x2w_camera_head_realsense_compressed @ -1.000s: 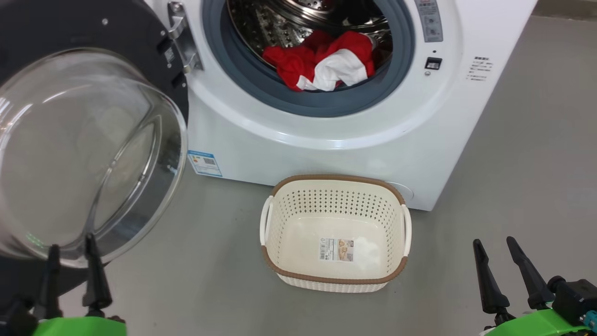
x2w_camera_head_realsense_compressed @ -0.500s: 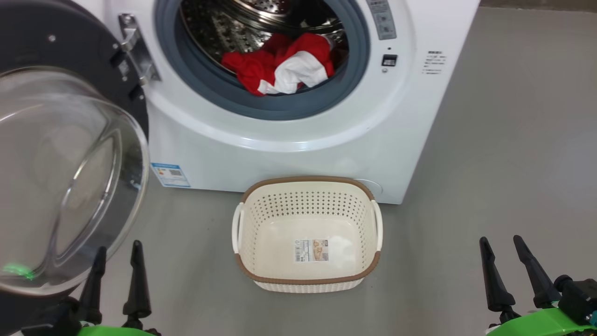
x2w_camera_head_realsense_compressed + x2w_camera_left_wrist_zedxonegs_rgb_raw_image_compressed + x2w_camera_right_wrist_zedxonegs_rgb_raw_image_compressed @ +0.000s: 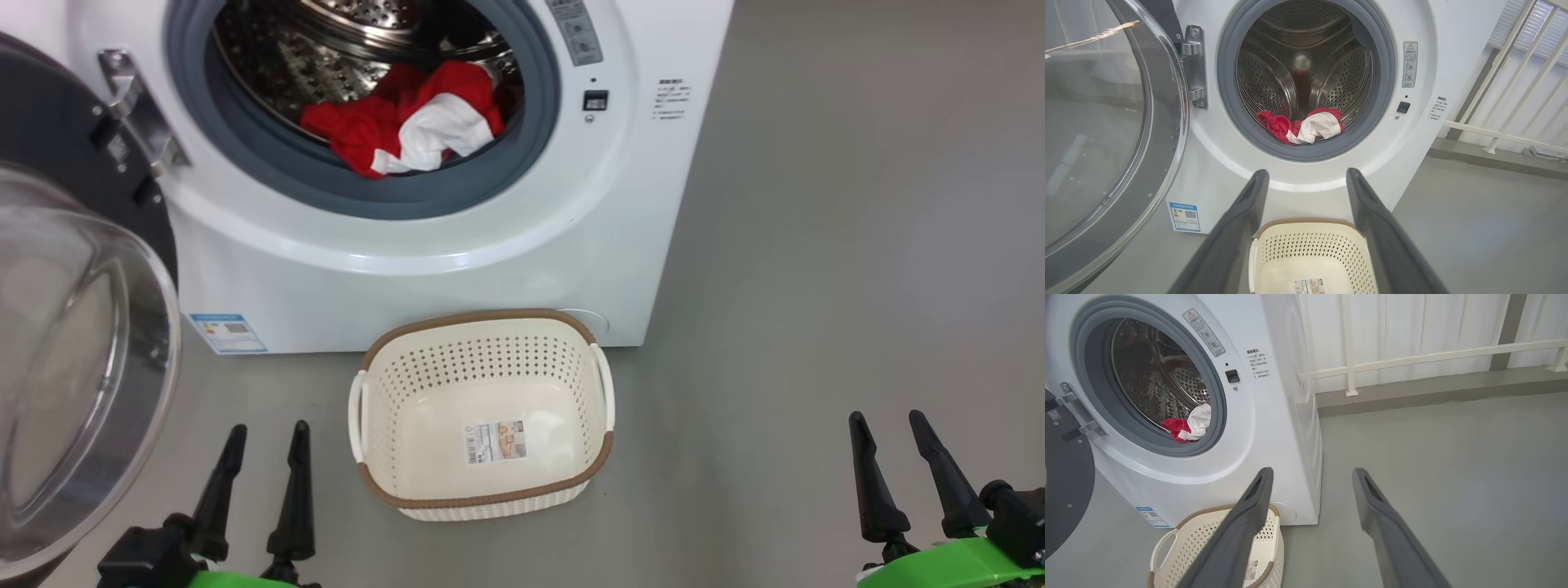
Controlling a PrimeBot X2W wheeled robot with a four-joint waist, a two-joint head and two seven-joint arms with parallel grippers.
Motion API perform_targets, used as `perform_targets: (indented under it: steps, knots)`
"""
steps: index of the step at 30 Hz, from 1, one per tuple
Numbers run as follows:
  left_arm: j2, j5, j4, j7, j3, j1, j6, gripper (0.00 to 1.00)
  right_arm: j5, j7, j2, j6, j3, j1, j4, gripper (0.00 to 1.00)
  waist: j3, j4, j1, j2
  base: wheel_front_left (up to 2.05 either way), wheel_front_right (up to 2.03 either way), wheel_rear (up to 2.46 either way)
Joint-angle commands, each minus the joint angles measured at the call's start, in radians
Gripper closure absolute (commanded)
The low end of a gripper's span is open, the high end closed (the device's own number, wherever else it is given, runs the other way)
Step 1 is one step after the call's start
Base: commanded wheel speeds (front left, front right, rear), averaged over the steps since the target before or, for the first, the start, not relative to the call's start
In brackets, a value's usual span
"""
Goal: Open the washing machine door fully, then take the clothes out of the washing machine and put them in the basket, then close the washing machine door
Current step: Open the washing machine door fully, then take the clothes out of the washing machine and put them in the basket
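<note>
Head view turns right: door open, clothes next.
Everything has slid left in the picture as the camera turns, and the washing machine (image 3: 424, 278) now sits centre-left with its door (image 3: 82, 327) swung wide from the hinge, so the opening step looks done. The basket (image 3: 482, 317) stands empty just in front of the machine. The clothes (image 3: 400, 126), a red and white bundle, lie at the drum's front lip. Left gripper (image 3: 270, 429) and right gripper (image 3: 886, 416) hang before the machine, fingers spread wide, holding nothing.

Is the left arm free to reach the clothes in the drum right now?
Probably yes: the washing machine door stands swung aside, nothing stands before the drum, and the open left gripper faces the clothes, though from well back.
</note>
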Motion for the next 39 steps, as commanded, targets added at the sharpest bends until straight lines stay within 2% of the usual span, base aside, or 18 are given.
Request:
perform_targets:
  steps: [1,15,39]
  knots:
    - [0.017,0.01,-0.031,-0.005,0.023,0.0,-0.005,0.0,0.011,-0.007,-0.009,0.008,0.015,-0.042,-0.022,0.0,-0.001,-0.025,0.0,-0.0001,0.0,0.0,0.0]
    - [0.018,0.009,-0.034,-0.005,-0.026,-0.012,-0.005,0.0,0.013,-0.007,-0.001,0.008,-0.006,-0.037,-0.026,0.0,0.006,-0.089,0.0,-0.0001,0.0,0.0,0.0]
    - [0.02,0.014,-0.032,-0.005,-0.028,-0.042,-0.005,0.0,0.011,-0.007,0.002,0.008,-0.01,-0.058,-0.029,0.0,0.027,-0.081,0.0,-0.0001,0.0,0.0,0.0]
